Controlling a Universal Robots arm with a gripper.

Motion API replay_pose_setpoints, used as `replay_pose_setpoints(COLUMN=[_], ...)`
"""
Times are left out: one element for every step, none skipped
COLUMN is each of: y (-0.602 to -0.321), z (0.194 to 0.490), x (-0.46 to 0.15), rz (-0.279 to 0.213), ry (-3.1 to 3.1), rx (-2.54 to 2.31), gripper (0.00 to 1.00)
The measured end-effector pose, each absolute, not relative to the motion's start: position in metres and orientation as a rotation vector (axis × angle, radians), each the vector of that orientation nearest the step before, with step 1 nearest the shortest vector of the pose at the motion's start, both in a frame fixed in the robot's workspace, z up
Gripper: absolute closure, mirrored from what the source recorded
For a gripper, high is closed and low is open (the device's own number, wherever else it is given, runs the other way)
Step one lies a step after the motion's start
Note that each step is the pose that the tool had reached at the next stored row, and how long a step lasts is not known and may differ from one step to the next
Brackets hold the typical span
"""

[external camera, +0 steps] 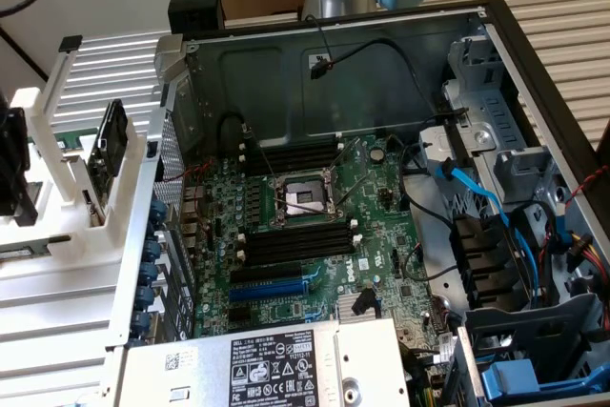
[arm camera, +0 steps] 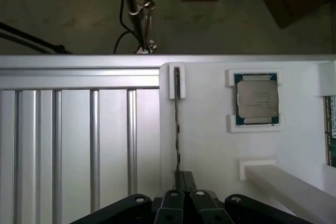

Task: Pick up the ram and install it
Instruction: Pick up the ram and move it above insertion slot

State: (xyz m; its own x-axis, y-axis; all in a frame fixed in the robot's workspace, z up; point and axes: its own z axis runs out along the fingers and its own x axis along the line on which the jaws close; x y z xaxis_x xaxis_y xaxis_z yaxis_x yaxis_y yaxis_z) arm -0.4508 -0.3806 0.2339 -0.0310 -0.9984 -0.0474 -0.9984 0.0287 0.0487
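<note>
The ram (external camera: 110, 145) is a green board with black chips, standing on edge in a white holder (external camera: 57, 188) at the exterior view's left, outside the computer case. In the wrist view I look down on the ram (arm camera: 177, 124) edge-on, a thin dark line running from a white clip (arm camera: 177, 82) towards my fingers. My gripper (arm camera: 184, 182) is shut, its black fingertips pressed together in line with the ram's near end. I cannot tell whether they touch it. The motherboard's black memory slots (external camera: 295, 240) lie bare inside the case.
A processor chip (arm camera: 257, 98) sits in a pocket of the white holder beside the ram, and another green board (arm camera: 331, 129) shows at the edge. The open case (external camera: 343, 54) holds the processor socket (external camera: 300, 199), a blue slot (external camera: 272, 288), cables and drive bays (external camera: 505, 150).
</note>
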Motion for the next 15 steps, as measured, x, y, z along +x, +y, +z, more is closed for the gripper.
replay_pose_setpoints(y=[-0.381, -0.381, -0.381, -0.381, -0.381, -0.381, -0.381, -0.38, -0.38, -0.38, -0.38, -0.38, -0.38, -0.38, -0.38], z=[0.232, 0.23, 0.228, 0.227, 0.225, 0.221, 0.219, 0.218, 0.218, 0.218, 0.218, 0.218, 0.218, 0.218, 0.218], x=[-0.451, -0.451, -0.451, -0.451, -0.452, -0.454, -0.454, -0.455, -0.457, -0.457, -0.457, -0.457, -0.457, -0.457, -0.457], rz=[0.107, 0.107, 0.107, 0.107, 0.107, 0.107, 0.107, 0.107, 0.107, 0.107, 0.107, 0.107, 0.107, 0.107, 0.107], ry=[2.252, 2.252, 2.251, 2.251, 2.251, 2.25, 2.25, 2.25, 2.25, 2.25, 2.25, 2.25, 2.25, 2.25, 2.25], rx=[-2.187, -2.188, -2.189, -2.189, -2.19, -2.19, -2.19, -2.19, -2.19, -2.19, -2.19, -2.19, -2.19, -2.19, -2.19], gripper=[0.9, 0.9, 0.9, 0.9, 0.9, 0.9, 0.9, 0.9, 0.9, 0.9, 0.9, 0.9, 0.9, 0.9, 0.9])
